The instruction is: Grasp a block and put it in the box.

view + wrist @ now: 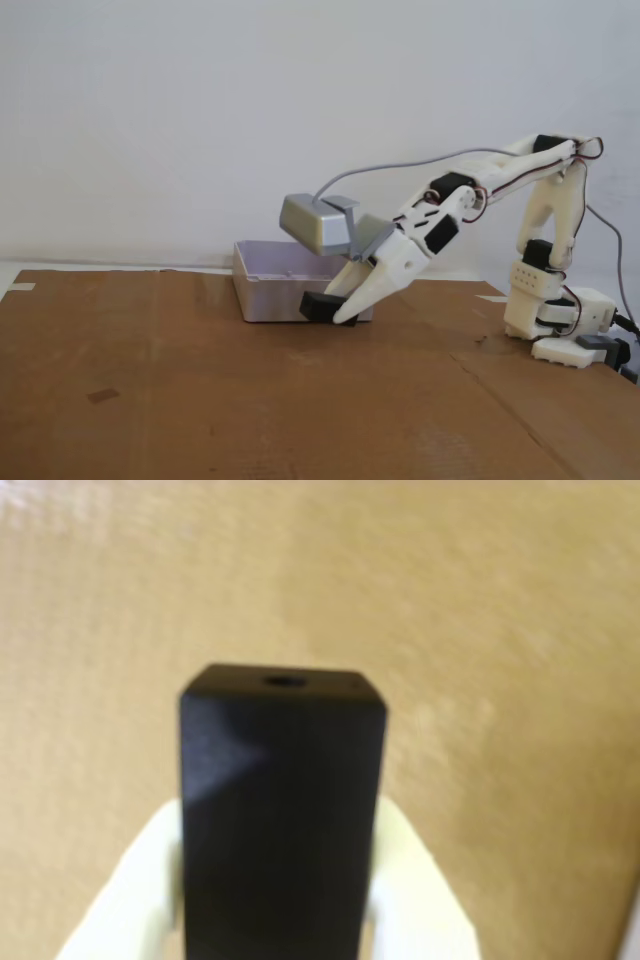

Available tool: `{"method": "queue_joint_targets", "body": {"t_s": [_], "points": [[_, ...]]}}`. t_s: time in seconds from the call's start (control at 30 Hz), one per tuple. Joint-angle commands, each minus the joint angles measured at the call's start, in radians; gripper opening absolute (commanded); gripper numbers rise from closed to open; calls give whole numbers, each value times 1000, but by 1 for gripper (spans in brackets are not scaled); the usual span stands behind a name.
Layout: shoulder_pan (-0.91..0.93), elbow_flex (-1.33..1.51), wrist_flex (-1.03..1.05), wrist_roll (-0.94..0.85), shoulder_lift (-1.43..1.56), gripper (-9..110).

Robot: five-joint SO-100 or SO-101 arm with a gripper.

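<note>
White arm holding a black block beside the box

In the fixed view, the gripper (335, 305) is clamped on a black block (319, 306), held just above the brown cardboard surface (200, 400) in front of the pale box (262, 295). The arm reaches left from its base (560, 325) at the right, and a grey camera (315, 224) sits above the gripper.
</note>
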Motion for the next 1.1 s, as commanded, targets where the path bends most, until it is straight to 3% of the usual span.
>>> {"method": "queue_joint_targets", "body": {"t_s": [0.0,1.07], "points": [[32,25,-58,-9,212,0],[420,146,-101,-52,423,0]]}}
